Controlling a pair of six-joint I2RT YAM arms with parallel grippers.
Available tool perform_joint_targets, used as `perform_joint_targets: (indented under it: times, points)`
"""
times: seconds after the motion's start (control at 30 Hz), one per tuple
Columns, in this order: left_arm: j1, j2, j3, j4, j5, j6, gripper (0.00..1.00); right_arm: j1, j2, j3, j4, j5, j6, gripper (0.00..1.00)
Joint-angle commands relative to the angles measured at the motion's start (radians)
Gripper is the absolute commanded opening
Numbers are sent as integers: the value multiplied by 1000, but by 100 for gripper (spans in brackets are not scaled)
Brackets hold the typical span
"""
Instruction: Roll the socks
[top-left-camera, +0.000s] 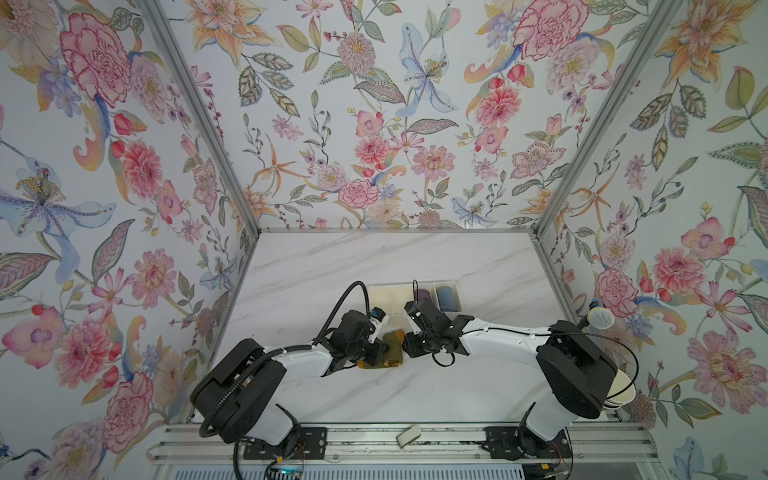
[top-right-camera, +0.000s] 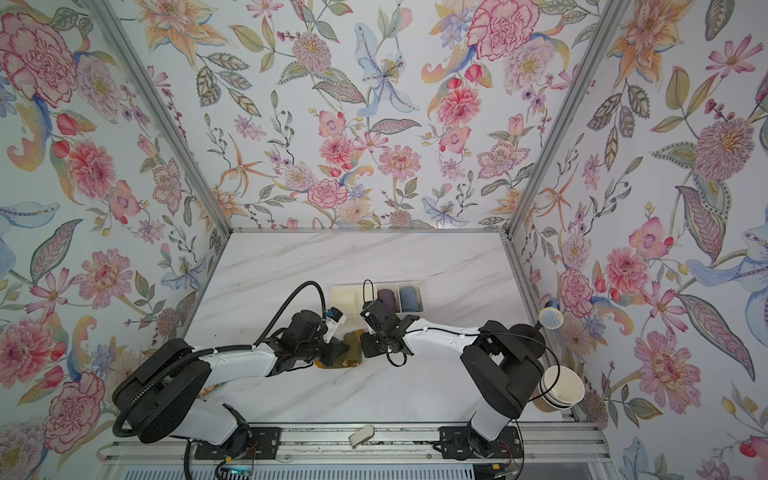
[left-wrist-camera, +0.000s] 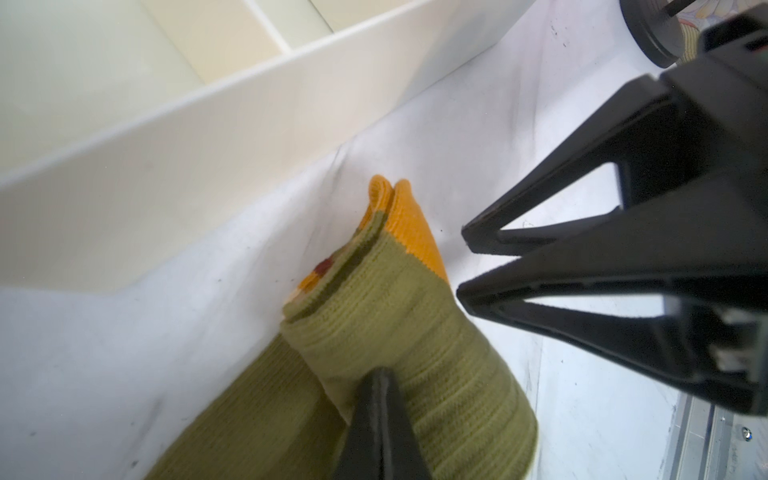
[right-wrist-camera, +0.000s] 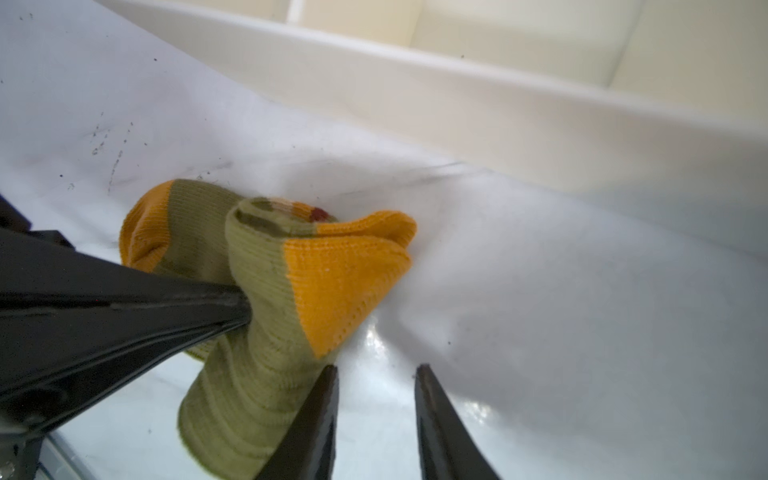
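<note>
The socks (top-left-camera: 394, 345) lie on the marble table (top-left-camera: 374, 257), just in front of the white divided tray (left-wrist-camera: 249, 124) and between the two arms. In the wrist views we see them partly rolled: an olive ribbed bundle with a mustard-yellow end poking out, striped layers showing in the spiral, and a flat length running away beneath the left arm.

The left gripper (right-wrist-camera: 245, 309) is closed, its tips nipping the outer layer of the roll on its side. The right gripper (right-wrist-camera: 376, 370) stands partly open and empty, just beside the yellow end and not touching it.

We judge this knit to be light, soft and springy. It will not slip from the pads, but it gives under any pinch, and a loose roll will likely relax and unwind once released. A pinch on only one layer would probably drag that layer off the rest, so we would take hold across the full thickness of the bundle, near its middle, not by the floppy yellow tip. We would use the free claw to steady the open end of the spiral while the roll turns over the remaining flat length.
</note>
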Motion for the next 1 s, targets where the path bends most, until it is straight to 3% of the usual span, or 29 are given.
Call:
perform_joint_targets:
  times: [0.0, 0.53, 0.97]
  points:
    - [9, 5, -23, -17, -1, -14, 0, 17, 29, 36, -4, -9, 5, 34]
    - [9, -13, -21, -54, -3, -14, 0, 24, 14, 4, 124, -126, 6, 35]
    - [11, -36, -39, -52, -1, -30, 0, 23, 45, -4, 169, -188, 21, 44]
